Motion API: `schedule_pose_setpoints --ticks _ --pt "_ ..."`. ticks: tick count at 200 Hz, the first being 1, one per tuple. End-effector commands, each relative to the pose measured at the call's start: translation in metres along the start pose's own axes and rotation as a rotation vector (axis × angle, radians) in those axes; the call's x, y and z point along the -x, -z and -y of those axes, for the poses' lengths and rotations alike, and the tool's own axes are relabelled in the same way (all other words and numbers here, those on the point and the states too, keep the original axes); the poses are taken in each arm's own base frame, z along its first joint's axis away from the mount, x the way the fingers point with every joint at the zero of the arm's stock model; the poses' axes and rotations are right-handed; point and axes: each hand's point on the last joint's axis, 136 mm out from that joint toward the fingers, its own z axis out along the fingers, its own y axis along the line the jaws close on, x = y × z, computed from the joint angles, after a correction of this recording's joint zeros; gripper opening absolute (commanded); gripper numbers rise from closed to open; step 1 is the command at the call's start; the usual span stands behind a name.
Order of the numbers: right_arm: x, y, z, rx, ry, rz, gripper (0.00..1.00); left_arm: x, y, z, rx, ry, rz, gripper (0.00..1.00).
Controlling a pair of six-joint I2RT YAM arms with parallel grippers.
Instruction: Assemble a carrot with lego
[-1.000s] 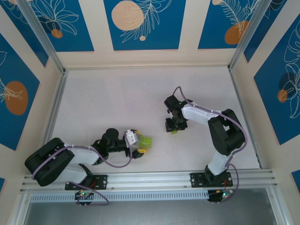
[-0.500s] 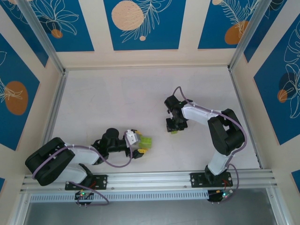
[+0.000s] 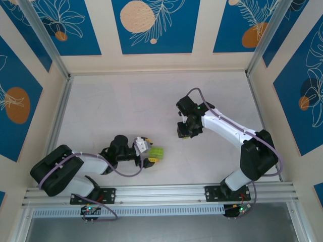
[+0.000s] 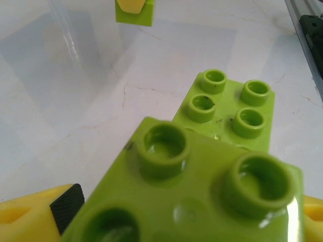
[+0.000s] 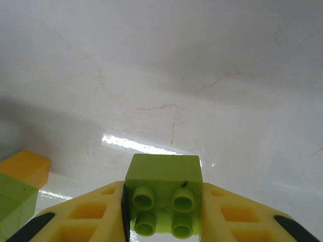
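Seen from overhead, the left gripper (image 3: 150,158) lay low over the table (image 3: 126,101) at about 6 o'clock from its centre, reaching toward 3 o'clock. It was clamped on the carrot (image 3: 157,154), a cluster of lime-green bricks. In the left wrist view a large studded brick of the carrot (image 4: 192,186) sat between the yellow fingers (image 4: 30,217). A brick with more than four studs joined it at 1 o'clock, lower and lying close to the table. The right gripper (image 3: 185,134) stood just off the table's centre toward 3 o'clock, well apart from the carrot, which lay toward 7 o'clock from it. Its jaws were clenched on a single lime-green brick (image 3: 187,137). In the right wrist view that small square brick (image 5: 164,194) was pinched on both sides by the yellow fingers (image 5: 86,212). Its four studs faced the camera, and the pale veined table lay beyond it. At 8 o'clock in the same view an orange brick (image 5: 25,169) sat against another lime-green one (image 5: 15,201), both cut by the frame's edge. I could not tell from that view alone whether the orange brick was pressed on or merely resting there.
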Motion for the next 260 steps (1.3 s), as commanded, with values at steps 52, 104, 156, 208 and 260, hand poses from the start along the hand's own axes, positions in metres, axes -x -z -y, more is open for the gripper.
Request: schedule_pose_setpoints --ticks 52,104,156,208,260 --pt "-0.022 0.008 -0.024 0.061 -0.013 -0.079 0.34 0.024 -0.004 0.004 -0.072 -0.062 0.066 0.79" --pt "-0.030 0.030 -0.043 0.094 -0.016 -0.086 0.34 0.022 -0.004 0.008 -0.100 -0.060 0.060 0.56" --pt "-0.031 0.047 -0.074 0.105 -0.002 -0.071 0.33 0.019 -0.004 0.010 -0.107 -0.057 0.055 0.54" --pt "-0.036 0.046 -0.105 0.093 0.038 -0.103 0.33 0.018 -0.004 0.010 -0.108 -0.057 0.053 0.54" --pt "-0.045 0.037 -0.118 0.093 0.047 -0.130 0.33 0.018 -0.004 0.012 -0.118 -0.061 0.055 0.51"
